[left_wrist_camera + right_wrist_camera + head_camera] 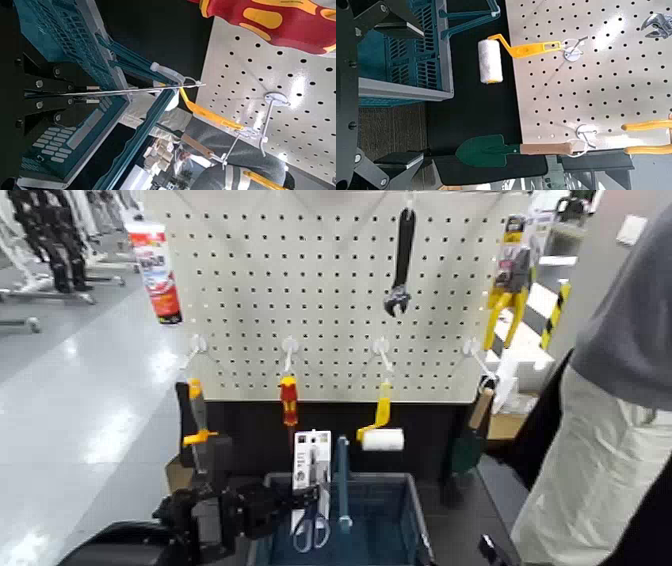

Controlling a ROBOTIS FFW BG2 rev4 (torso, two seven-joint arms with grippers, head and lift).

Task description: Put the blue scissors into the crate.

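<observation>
while the white pegboard (330,290) fills most of the head view, hung with a black wrench (401,262), yellow pliers (508,295), a red-and-yellow screwdriver (288,400), a paint roller (380,433) and a green trowel (468,442), the crate (385,515) sits low in front of it, blue-grey with a blue handle bar (343,483) running down its middle. a person (610,380) in a grey top and pale trousers stands at the right edge. the blue scissors (311,490) are on their white card, held upright with the long axis near vertical, the card top above the crate rim and the blue loops already down inside the crate's left half, just beside the handle bar. the left hand (270,508) reaches in from the left at rim height and appears closed on the card's lower left edge; the left wrist view shows the card edge-on as a thin line clamped between its dark fingers (36,93), with the crate wall right next to it. so the scissors lie directly right of the left hand, over the opening, and the coming move looks like little more than lowering and letting go, taking care the card does not catch the bar. the right hand (492,550) is barely visible at the bottom edge, parked well apart to the right of the crate; whether it is open or closed i cannot tell.
</observation>
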